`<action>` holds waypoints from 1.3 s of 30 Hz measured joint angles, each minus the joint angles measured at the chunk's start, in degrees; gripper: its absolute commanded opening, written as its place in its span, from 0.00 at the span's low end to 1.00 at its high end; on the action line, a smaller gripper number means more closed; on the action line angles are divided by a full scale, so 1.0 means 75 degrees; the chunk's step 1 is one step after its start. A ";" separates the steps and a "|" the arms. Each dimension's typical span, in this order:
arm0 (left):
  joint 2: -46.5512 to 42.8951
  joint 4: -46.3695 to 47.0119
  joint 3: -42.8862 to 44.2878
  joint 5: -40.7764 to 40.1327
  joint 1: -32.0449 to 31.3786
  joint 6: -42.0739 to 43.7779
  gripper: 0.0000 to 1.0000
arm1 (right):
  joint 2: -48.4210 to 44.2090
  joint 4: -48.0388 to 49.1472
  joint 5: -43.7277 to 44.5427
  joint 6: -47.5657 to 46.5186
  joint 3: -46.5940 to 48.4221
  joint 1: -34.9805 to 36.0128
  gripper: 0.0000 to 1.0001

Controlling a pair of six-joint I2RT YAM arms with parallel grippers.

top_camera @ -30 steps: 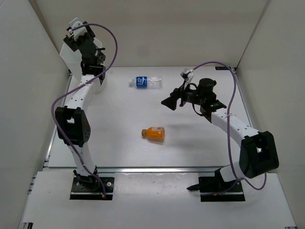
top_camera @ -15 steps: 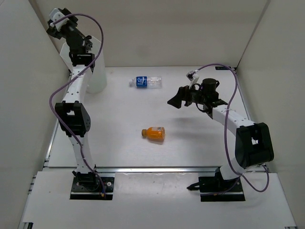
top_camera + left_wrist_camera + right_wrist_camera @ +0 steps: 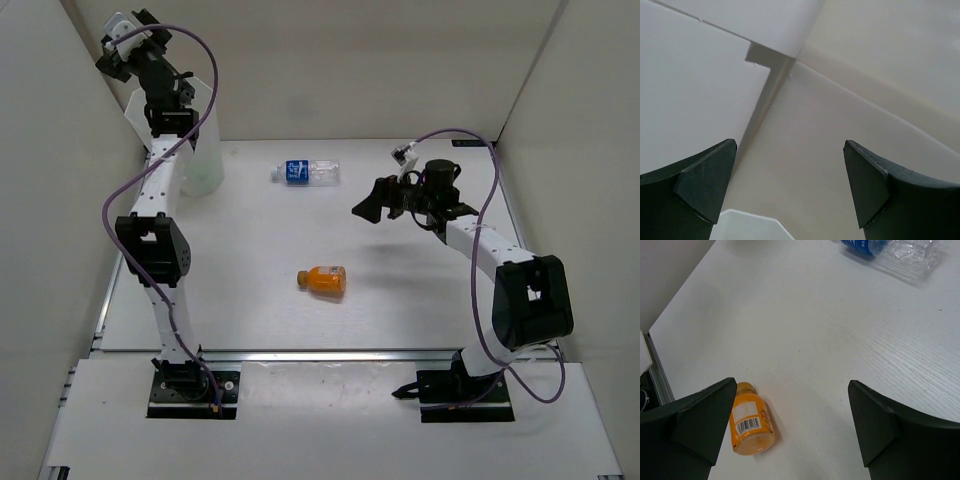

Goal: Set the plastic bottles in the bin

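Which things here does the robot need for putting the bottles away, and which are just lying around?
For the job:
- orange-filled plastic bottle, on its side
- clear plastic bottle with blue label, on its side
- tall translucent white plastic bin

Just there:
- white table
- purple cables on the arms

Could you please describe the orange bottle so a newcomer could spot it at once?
Look at the white table. Near its middle the orange bottle lies on its side, closer to the table's near edge than the clear blue-labelled bottle. Only it is orange; its neighbour is clear.
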 measured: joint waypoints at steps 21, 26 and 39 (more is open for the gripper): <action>-0.7044 -0.7402 -0.8515 0.4060 -0.2614 -0.4220 0.98 | -0.0256 -0.3075 0.1239 -0.5342 0.0041 0.3617 0.99; -0.7898 -0.8568 -0.9748 0.4488 -0.2614 -0.4794 0.99 | 0.0653 -0.2888 0.2291 -0.5654 0.0012 0.4135 0.97; -0.9081 -0.9087 -1.0724 0.5219 -0.2719 -0.5555 0.99 | 0.0959 -0.1647 0.4036 -0.5348 -0.1040 0.4331 0.30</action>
